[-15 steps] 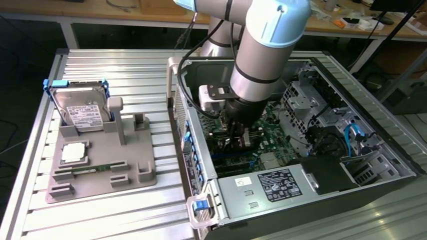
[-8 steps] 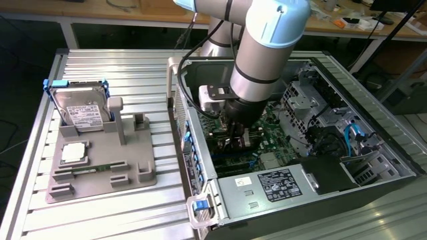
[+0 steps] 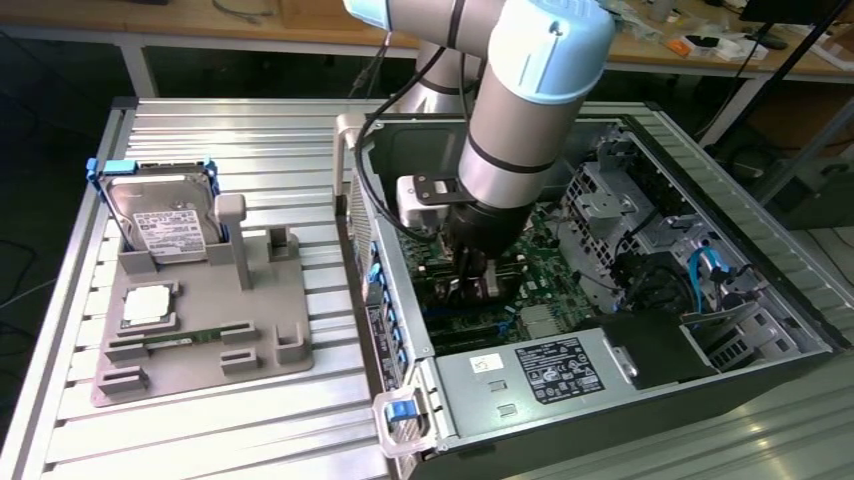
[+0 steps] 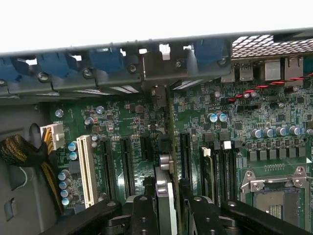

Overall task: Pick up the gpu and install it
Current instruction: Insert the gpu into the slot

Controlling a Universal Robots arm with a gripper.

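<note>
The gpu (image 4: pixel 167 147) appears edge-on in the wrist view as a thin dark strip with a silver part near the fingers. It stands upright over the green motherboard (image 4: pixel 234 107), between black expansion slots, and its far end reaches the case's rear bracket wall (image 4: pixel 156 68). My gripper (image 4: pixel 166 188) is shut on the gpu, one black finger on each side. Whether the card's edge sits in a slot is hidden. In the exterior view the arm reaches down into the open computer case (image 3: pixel 747 240), with the gripper (image 3: pixel 470 283) low over the motherboard.
A grey fixture tray (image 3: pixel 287 365) on the exterior view's left holds a silver hard drive (image 3: pixel 160 222), a processor chip (image 3: pixel 147 305) and a memory stick (image 3: pixel 187 336). Inside the case are a power supply (image 3: pixel 561 372), a white slot (image 4: pixel 87 169), a processor socket (image 4: pixel 279 196) and a cable bundle (image 4: pixel 19 152).
</note>
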